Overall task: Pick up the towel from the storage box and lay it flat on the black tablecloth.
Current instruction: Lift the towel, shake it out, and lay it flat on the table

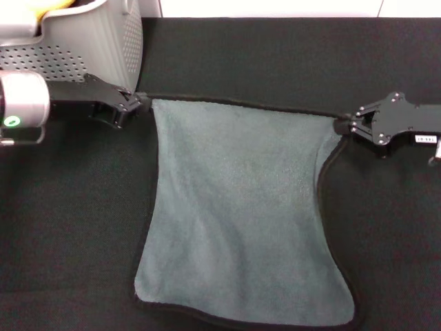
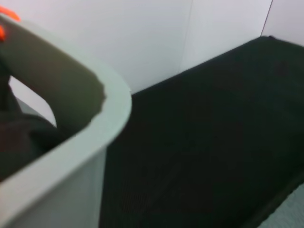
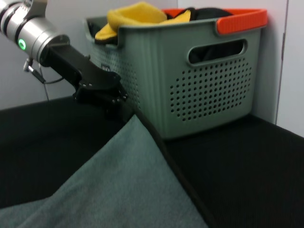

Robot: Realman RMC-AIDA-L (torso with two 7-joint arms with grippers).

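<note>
The towel (image 1: 238, 207) lies grey side up on the tablecloth (image 1: 400, 241), each far corner pinched by the left gripper (image 1: 140, 102) and right gripper (image 1: 342, 126), so the laying step seems almost finished and next both should open and lift away.

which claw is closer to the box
The left claw, pinching the towel corner right beside the box; the right claw holds the opposite corner.

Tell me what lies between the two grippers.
In the head view, the towel's black-bordered top edge runs from the left gripper to the right gripper. Each pinches a corner, and the grey-teal cloth lies on the black tablecloth.
</note>
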